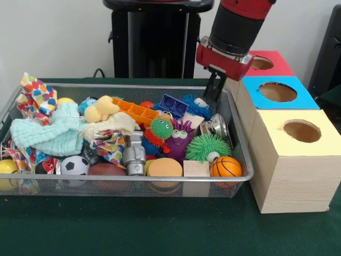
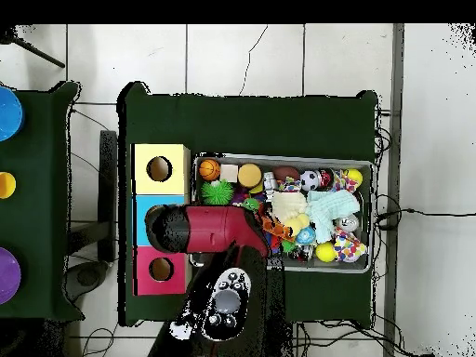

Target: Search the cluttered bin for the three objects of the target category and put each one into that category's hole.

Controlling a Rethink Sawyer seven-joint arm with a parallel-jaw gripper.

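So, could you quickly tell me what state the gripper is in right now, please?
Gripper: low over the far right corner of the wire bin, beside the boxes; open or shut, and whether it holds anything, cannot be told.

End effector (image 1: 213,92) fingertips in front of far bin rim

Boxes: red top (image 1: 266,63), blue top (image 1: 277,92), yellow top (image 1: 301,130). Orange basketball (image 1: 225,167), black-white football (image 1: 74,165), green spiky ball (image 1: 206,146), mint cloth (image 1: 50,133), polka-dot fabric (image 1: 36,93).
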